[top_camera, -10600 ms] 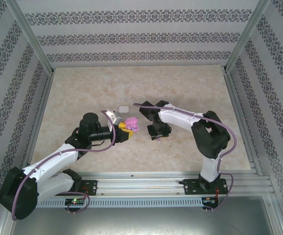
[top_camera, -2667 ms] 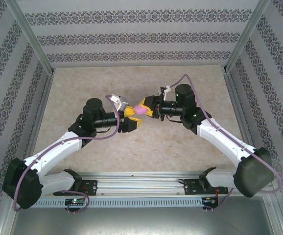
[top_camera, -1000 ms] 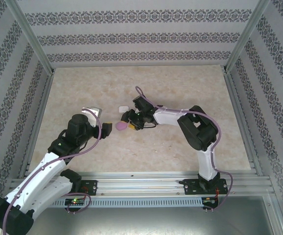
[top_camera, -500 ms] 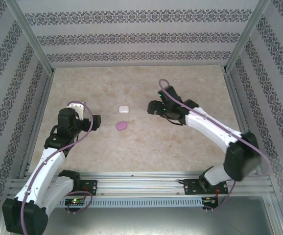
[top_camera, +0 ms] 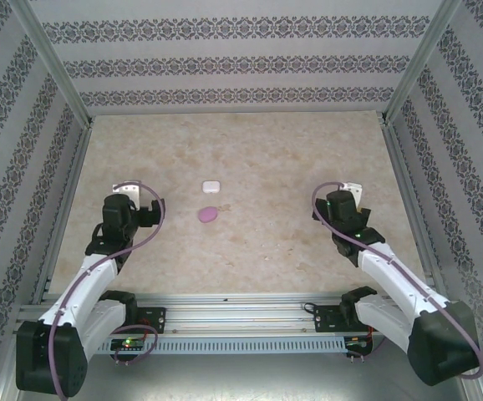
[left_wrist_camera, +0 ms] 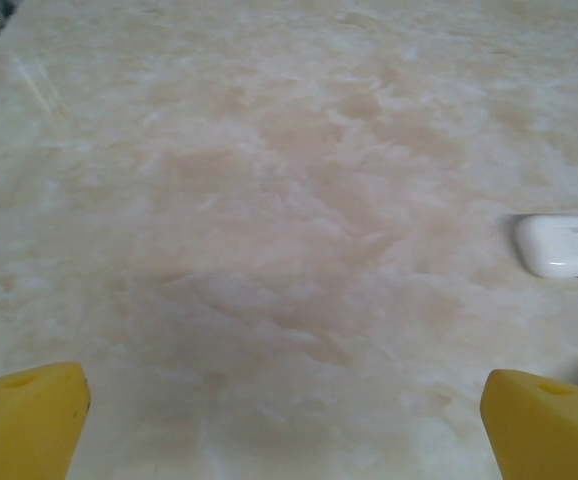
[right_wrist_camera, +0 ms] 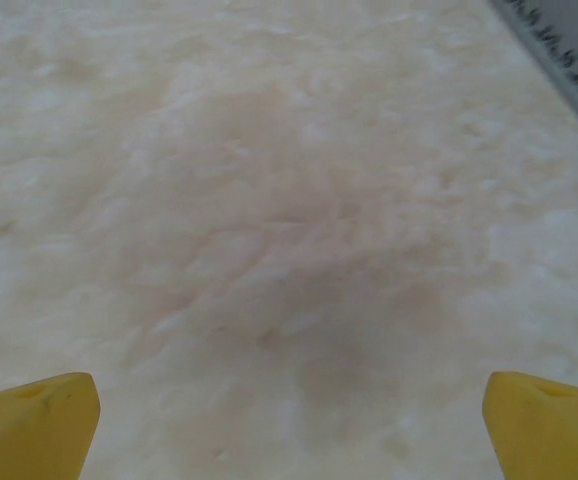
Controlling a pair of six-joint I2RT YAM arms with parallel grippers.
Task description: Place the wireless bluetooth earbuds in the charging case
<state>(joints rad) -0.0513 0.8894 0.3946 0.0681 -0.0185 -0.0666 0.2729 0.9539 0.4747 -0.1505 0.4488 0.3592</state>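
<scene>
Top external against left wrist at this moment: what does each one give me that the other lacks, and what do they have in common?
Top external adds the left arm and right arm, one at each side, the pale purple case lying shut on the table, and the patterned walls. Left wrist adds the left gripper up close, its yellow fingertips wide apart with nothing between them. Both share the white case, lid shut, and the marbled tabletop.
</scene>
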